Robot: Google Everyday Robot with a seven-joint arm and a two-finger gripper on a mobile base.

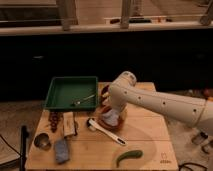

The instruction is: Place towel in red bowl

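The red bowl [119, 120] sits near the middle of the wooden table, mostly covered by a pale towel [110, 117] that lies in it. My white arm reaches in from the right, and my gripper [111, 106] is down over the bowl, right above the towel. The arm's wrist hides most of the gripper and the far rim of the bowl.
A green tray [70, 92] holding a utensil stands at the back left. A white brush [106, 131] lies in front of the bowl. A green pepper [128, 156] is near the front edge. A blue sponge [62, 150], a metal cup [42, 142] and a snack bar [69, 125] lie at the left.
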